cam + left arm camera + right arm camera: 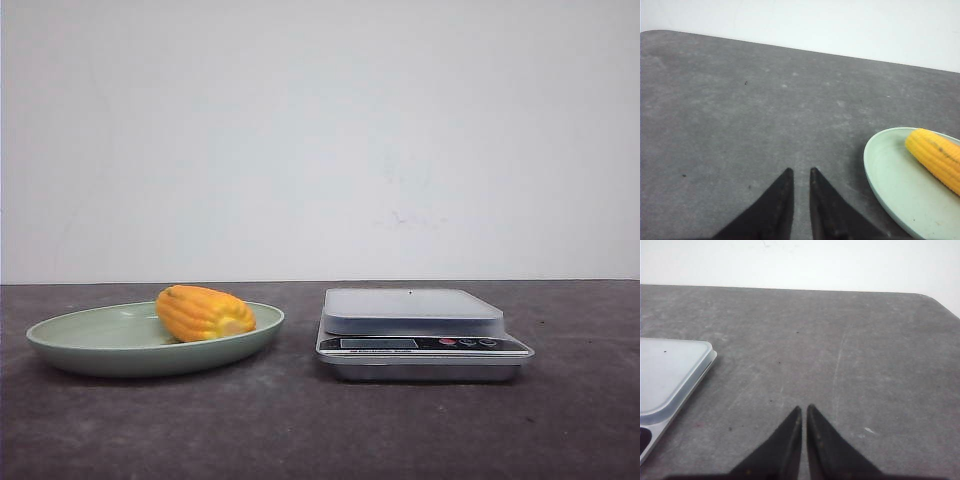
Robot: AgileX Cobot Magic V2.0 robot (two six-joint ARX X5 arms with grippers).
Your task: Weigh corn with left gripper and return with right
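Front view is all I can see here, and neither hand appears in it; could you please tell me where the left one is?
Observer: The left hand hangs over bare table, with the green plate off to its side.
Operator: Is it holding anything?
Observer: No, its fingers are nearly together and empty; the corn lies on the plate.
Operator: And the right hand?
Observer: The right hand is also empty, beside the scale.

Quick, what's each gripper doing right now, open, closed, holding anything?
Left gripper: closed, holding nothing; the corn lies apart on the green plate.
Right gripper: closed, holding nothing, over bare table beside the scale.
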